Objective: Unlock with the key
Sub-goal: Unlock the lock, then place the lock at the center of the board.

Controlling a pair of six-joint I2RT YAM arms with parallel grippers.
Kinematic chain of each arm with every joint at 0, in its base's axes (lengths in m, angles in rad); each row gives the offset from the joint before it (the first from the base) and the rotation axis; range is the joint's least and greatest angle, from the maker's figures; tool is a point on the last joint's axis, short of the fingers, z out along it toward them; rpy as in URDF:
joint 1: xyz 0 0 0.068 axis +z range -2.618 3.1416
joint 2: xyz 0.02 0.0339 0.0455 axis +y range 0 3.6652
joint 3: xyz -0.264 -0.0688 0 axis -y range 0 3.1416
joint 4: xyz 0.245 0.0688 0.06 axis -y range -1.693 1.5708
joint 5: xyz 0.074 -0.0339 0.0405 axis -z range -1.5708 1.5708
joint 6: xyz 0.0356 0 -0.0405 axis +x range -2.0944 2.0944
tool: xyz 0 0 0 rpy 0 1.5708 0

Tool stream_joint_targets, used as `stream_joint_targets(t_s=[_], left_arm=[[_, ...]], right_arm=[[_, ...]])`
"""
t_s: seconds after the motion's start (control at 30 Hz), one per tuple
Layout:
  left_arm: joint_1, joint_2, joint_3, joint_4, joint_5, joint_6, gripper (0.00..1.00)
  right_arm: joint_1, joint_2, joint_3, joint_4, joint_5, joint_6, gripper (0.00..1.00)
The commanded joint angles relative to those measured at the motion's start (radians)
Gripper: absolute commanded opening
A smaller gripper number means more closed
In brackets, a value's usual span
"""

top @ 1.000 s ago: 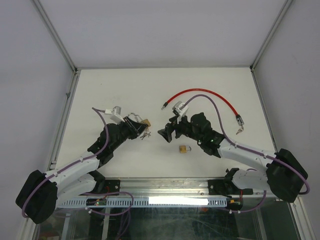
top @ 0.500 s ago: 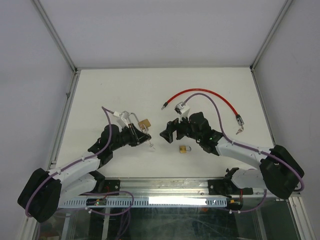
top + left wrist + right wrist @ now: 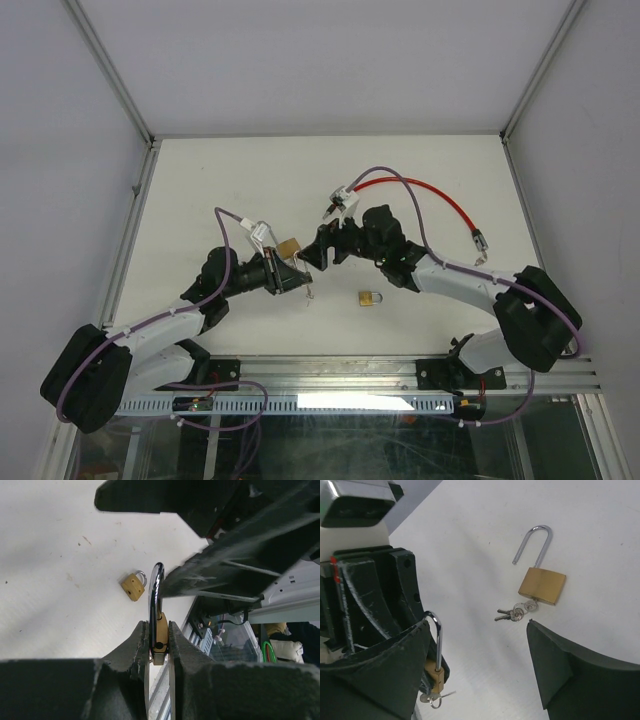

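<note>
Held left arm (image 3: 170, 320) and right arm (image 3: 468, 284) bent inward, wrists close together. Pinched left gripper (image 3: 158, 630) on a padlock (image 3: 156, 589); spread right gripper (image 3: 478, 625) wide, empty.

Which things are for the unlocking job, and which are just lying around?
For the job: padlock pinched in the left pincer, its dangling keys, the open right pincer.
Lying about: second padlock with its own keys, small padlock, red cable.

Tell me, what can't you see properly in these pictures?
Right wrist view: the held padlock is half behind a black finger, so its keyhole is hidden.
Left wrist view: it shows edge-on between the jaws; its face is unseen.
Top view: its dangling keys are too small to count.
</note>
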Motion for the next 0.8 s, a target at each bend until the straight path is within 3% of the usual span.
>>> stream_joint_targets(t_s=[0.0, 0.27, 0.4, 0.5, 0.7, 0.77], left_arm=[[0.003, -0.014, 0.007, 0.117, 0.046, 0.021, 0.00], [0.003, -0.011, -0.004, 0.113, 0.013, 0.008, 0.00], [0.003, -0.008, 0.011, 0.042, -0.043, 0.002, 0.01], [0.004, -0.003, 0.039, -0.068, -0.131, 0.011, 0.18], [0.004, 0.015, 0.074, -0.190, -0.238, 0.003, 0.65], [0.004, 0.015, 0.077, -0.204, -0.259, -0.005, 0.73]], right_arm=[[-0.001, 0.044, 0.040, 0.091, -0.097, 0.050, 0.68], [-0.002, 0.053, 0.009, 0.138, -0.218, 0.089, 0.31], [-0.003, 0.031, 0.003, 0.113, -0.208, 0.068, 0.00], [-0.003, 0.003, 0.003, 0.061, -0.170, 0.039, 0.00], [-0.003, -0.033, 0.029, -0.129, -0.006, -0.037, 0.00], [-0.003, -0.031, 0.047, -0.195, 0.071, -0.055, 0.00]])
